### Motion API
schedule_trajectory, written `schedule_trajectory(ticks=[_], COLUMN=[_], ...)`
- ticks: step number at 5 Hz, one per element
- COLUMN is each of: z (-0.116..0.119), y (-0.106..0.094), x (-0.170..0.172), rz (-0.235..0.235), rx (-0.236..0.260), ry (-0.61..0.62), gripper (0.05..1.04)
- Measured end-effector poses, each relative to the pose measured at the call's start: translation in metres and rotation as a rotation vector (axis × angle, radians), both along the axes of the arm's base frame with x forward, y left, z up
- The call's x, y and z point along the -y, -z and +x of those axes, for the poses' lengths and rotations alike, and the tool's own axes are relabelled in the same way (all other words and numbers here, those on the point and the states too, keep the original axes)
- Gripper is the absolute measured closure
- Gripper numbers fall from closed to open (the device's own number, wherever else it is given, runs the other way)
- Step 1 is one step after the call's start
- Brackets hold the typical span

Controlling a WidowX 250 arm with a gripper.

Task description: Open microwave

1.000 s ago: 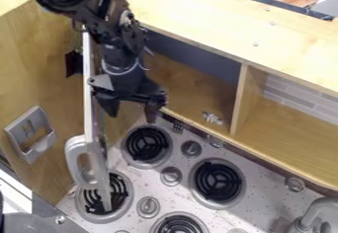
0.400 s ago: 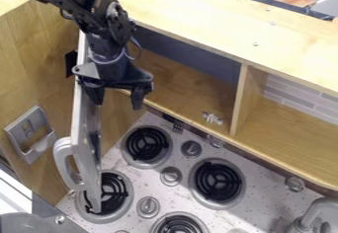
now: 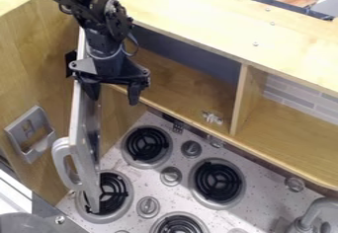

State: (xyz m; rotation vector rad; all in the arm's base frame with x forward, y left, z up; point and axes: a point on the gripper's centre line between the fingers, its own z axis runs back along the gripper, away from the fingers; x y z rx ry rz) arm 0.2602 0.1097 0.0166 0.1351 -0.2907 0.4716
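Door [image 3: 79,133] swung wider toward side wall [image 3: 39,64], end effector [image 3: 114,100] shifted same way, fingers spread, nothing held, so opening looked basically done

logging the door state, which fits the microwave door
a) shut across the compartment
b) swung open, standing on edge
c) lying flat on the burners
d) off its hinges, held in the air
b: the door stands upright, swung out over the stovetop, with the compartment exposed.
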Motion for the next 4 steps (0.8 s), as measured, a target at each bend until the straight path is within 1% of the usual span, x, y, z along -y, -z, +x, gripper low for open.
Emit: schedule_trajectory(ticks=[1,2,4], z=[0.0,0.004,0.006], y=[0.0,0.001,0.005], x=[0.001,0.011,0.052], rz=[-0.008,-0.031,-0.08], rx=[0.002,0.01,-0.024], ry=[-0.003,0.034,0.166], gripper=[0.084,0.083,0.085])
